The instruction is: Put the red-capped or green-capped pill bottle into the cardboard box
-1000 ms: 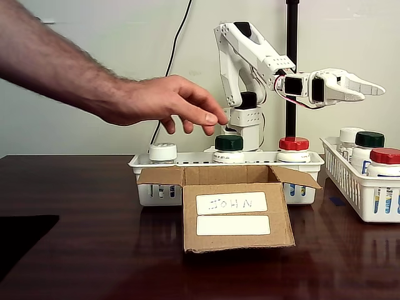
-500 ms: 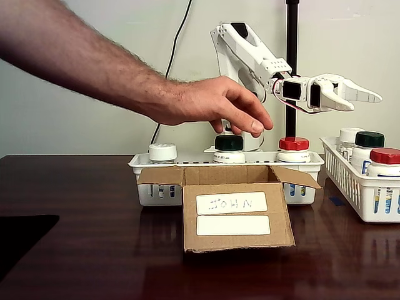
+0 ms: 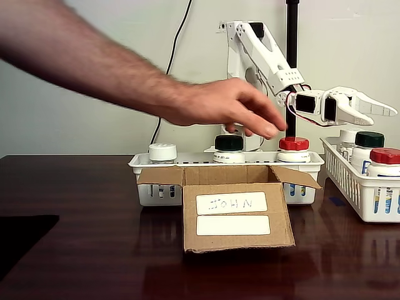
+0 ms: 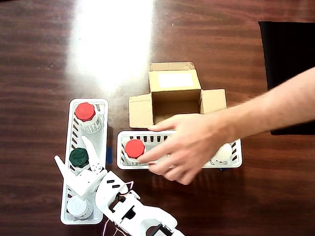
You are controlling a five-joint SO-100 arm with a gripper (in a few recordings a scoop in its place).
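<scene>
The cardboard box (image 3: 237,215) (image 4: 172,101) stands open on the dark table, labels facing the fixed view. Behind it a white basket (image 3: 150,190) (image 4: 177,135) holds a white-capped bottle (image 3: 162,152), a green-capped bottle (image 3: 229,143) and a red-capped bottle (image 3: 294,144) (image 4: 134,148). A person's hand (image 3: 231,109) (image 4: 192,147) hovers over this basket's middle, covering the green cap in the wrist view. My white gripper (image 3: 382,115) (image 4: 71,150) is open and empty. It hangs above the green-capped bottle (image 3: 370,139) (image 4: 78,157) in the second basket (image 3: 350,181) (image 4: 69,147).
The second basket also holds a red-capped bottle (image 3: 385,155) (image 4: 85,111) and a white-capped one (image 3: 349,134) (image 4: 78,207). A black mat (image 4: 288,49) (image 3: 19,237) lies at the table's edge. A black pole (image 3: 291,62) and a cable stand behind the arm.
The person's hand has moved rightward across the middle basket, from near the green cap towards the red cap. My gripper has swung right and slightly down, over the second basket.
</scene>
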